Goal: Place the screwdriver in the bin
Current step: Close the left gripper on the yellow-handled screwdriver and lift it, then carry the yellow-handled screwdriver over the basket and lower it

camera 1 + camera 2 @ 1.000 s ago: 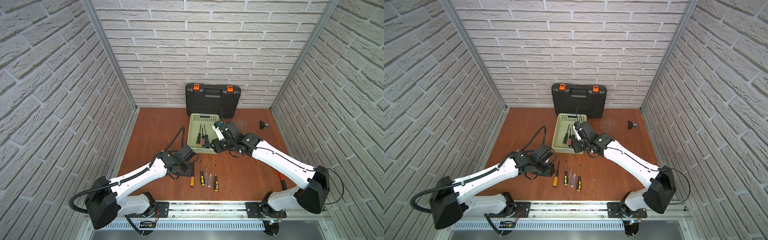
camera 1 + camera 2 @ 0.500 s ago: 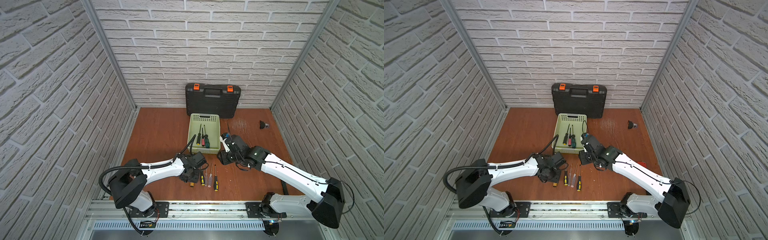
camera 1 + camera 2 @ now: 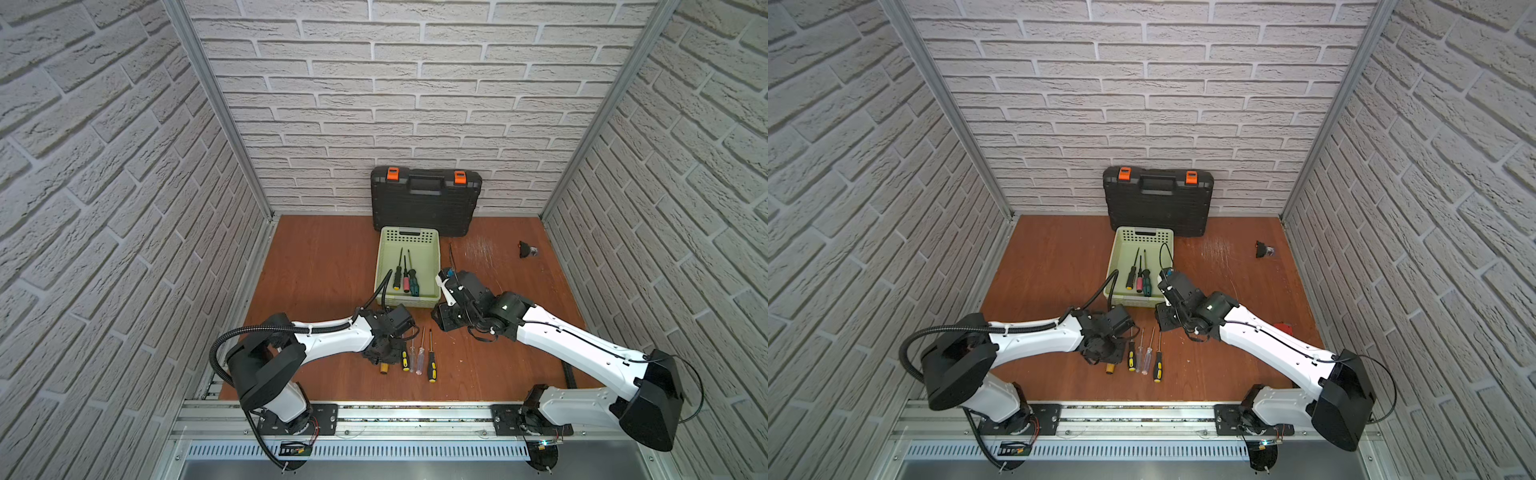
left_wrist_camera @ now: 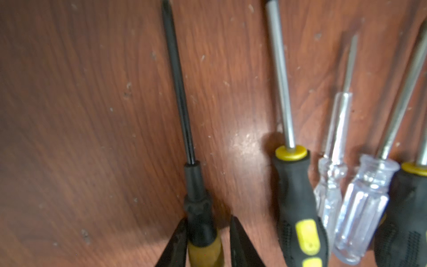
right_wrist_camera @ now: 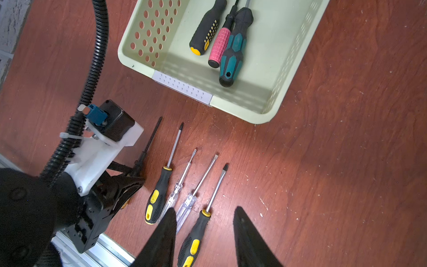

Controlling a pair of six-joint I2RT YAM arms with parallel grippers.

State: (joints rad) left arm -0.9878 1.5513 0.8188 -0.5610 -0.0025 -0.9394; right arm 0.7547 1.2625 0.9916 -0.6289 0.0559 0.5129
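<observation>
The screwdriver (image 4: 196, 208), with a black shaft and amber handle, lies flat on the wooden floor, leftmost in a row of tools; its amber end (image 3: 384, 368) shows in both top views. My left gripper (image 4: 208, 218) straddles its handle. One finger touches the handle and a thin gap stays at the other. The pale green bin (image 3: 409, 237) stands behind the row and holds three screwdrivers (image 5: 227, 46). My right gripper (image 5: 205, 209) hovers open and empty over the row, just in front of the bin (image 5: 150, 34).
Beside the screwdriver lie a black-and-yellow one (image 3: 405, 359), two clear-handled ones (image 5: 184, 205) and another black-and-yellow one (image 3: 432, 365). A black tool case (image 3: 426, 203) leans on the back wall. A small black part (image 3: 525, 249) sits at the far right.
My left gripper moved right to the leftmost screwdriver and narrowed its jaws round the handle. My right gripper pulled back from over the bin toward the front.
</observation>
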